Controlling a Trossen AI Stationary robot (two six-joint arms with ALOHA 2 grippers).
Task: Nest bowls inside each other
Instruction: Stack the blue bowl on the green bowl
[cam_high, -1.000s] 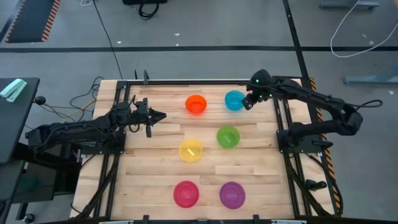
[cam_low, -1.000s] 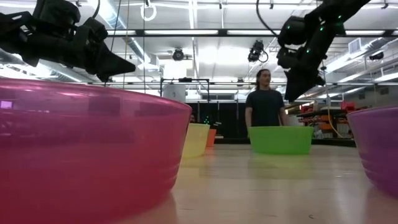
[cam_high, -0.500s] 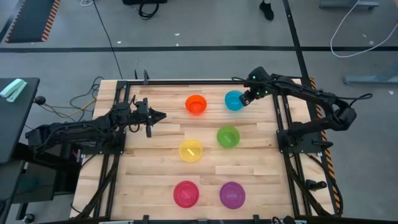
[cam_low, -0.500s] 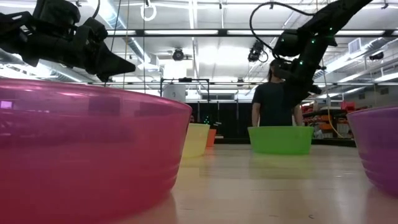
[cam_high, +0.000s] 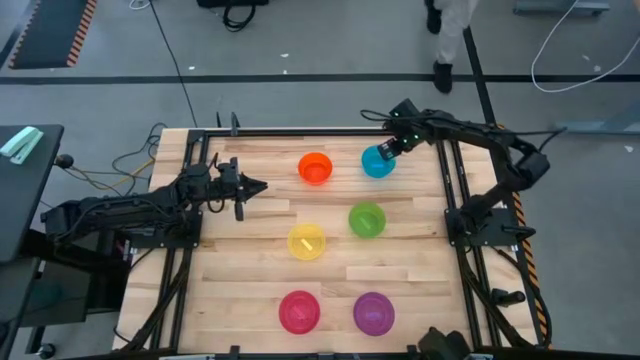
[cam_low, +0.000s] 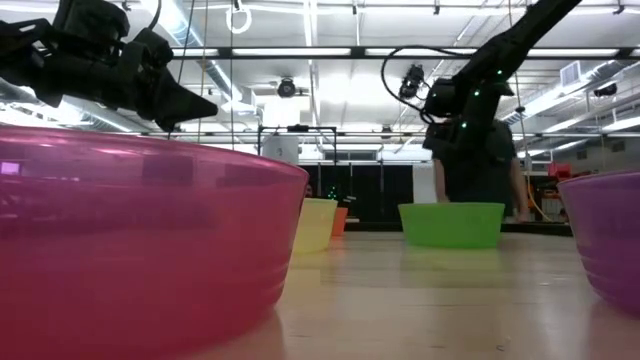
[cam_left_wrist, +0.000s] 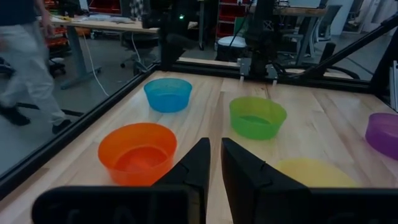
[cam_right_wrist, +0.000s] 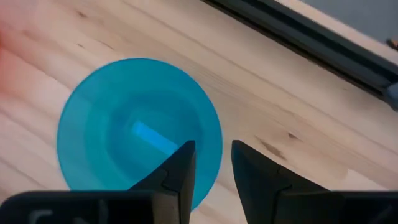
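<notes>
Six small bowls stand upright on their bases on the wooden table: orange (cam_high: 315, 168), blue (cam_high: 376, 161), green (cam_high: 366, 219), yellow (cam_high: 306, 242), pink-red (cam_high: 299, 311) and purple (cam_high: 373, 313). My right gripper (cam_high: 388, 150) is open and points down over the blue bowl's far right rim (cam_right_wrist: 214, 140). In the right wrist view one finger (cam_right_wrist: 180, 163) shows over the bowl's inside and the other (cam_right_wrist: 252, 165) over the table outside it. My left gripper (cam_high: 256, 186) is shut and hovers left of the orange bowl (cam_left_wrist: 137, 152). The low view hides the blue bowl.
Black frame rails (cam_high: 452, 190) run along the table's sides and far edge. A person (cam_high: 447, 30) walks on the floor beyond the far edge and shows behind the green bowl (cam_low: 451, 224) in the low view. Bare wood lies between the bowl rows.
My right gripper has moved a little toward the table's left and far edges, from beside the blue bowl's right side to over its rim. The person behind the table has walked toward the right. The bowls and my left arm have kept still.
</notes>
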